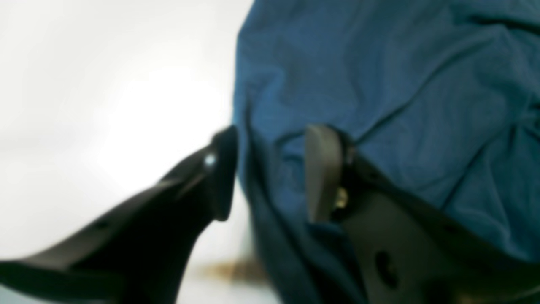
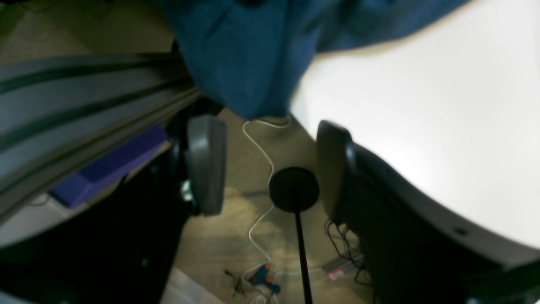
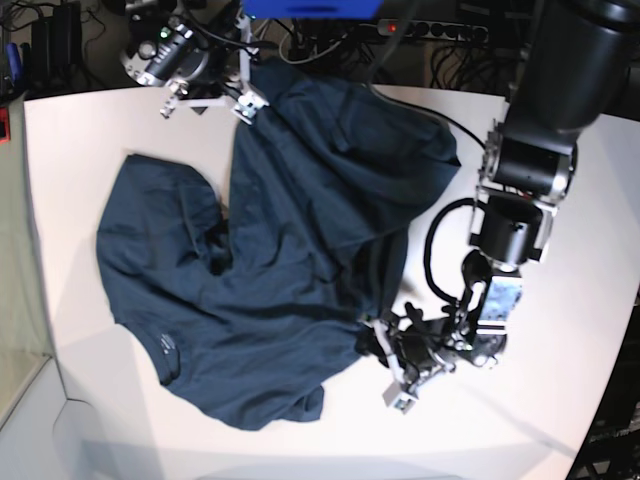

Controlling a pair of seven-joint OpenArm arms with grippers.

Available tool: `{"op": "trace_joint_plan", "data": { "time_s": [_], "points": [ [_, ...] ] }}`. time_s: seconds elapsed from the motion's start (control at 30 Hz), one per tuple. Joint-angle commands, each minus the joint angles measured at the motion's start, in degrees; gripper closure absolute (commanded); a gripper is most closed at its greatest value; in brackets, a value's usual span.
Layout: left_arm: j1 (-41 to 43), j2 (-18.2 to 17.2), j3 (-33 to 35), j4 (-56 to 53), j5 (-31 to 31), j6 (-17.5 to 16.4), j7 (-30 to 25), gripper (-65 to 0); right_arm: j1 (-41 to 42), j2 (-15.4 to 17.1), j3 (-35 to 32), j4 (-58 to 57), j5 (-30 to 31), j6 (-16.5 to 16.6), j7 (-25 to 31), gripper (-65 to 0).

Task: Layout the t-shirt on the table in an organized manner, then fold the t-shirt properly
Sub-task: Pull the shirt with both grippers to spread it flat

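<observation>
The dark navy t-shirt lies crumpled on the white table, its upper part folded over toward the far edge. My left gripper is at the shirt's near right edge. In the left wrist view this gripper is open, and a loose fold of the t-shirt lies between the spread fingers without being pinched. My right gripper is at the far edge by the shirt's top corner. In the right wrist view it is open and empty, and a tip of the t-shirt hangs just beyond the fingertips.
Past the table's far edge, the right wrist view shows an aluminium frame rail, a black round stand base, white cable and a small blue-orange tool on the floor. A power strip and cables sit behind the table.
</observation>
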Motion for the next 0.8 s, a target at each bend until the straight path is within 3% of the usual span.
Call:
{"op": "trace_joint_plan", "data": {
  "time_s": [0.0, 0.13, 0.27, 0.37, 0.57, 0.77],
  "points": [
    [-2.14, -0.42, -0.36, 2.27, -0.82, -0.11, -0.65, -27.3, -0.05, 0.25, 0.71, 1.09, 0.51, 0.19, 0.52, -34.9],
    [-1.52, -0.51, -4.05, 8.16, -0.82, -0.11, 0.93, -27.9, 1.35, 1.13, 3.09, 1.09, 0.51, 0.19, 0.35, -34.9],
    [2.96, 0.98, -14.78, 18.97, -0.82, -0.11, 12.27, -28.0, 3.20, 1.49, 8.01, 1.09, 0.51, 0.19, 0.09, -34.9],
    [9.91, 4.59, -17.59, 30.23, -0.82, -0.11, 18.86, -28.0, 5.75, 2.01, 12.85, 1.09, 0.51, 0.19, 0.09, -35.0],
    [26.08, 10.74, -15.13, 50.01, -0.29, -0.02, 24.14, -28.1, 11.46, 3.68, 20.93, 0.82, 0.51, 0.19, 0.00, -35.3],
    [38.13, 10.92, -6.95, 56.42, -0.20, -0.02, 24.66, -28.1, 14.89, 6.06, 22.43, 0.56, 0.43, 0.19, 0.00, -35.4]
  ]
}}
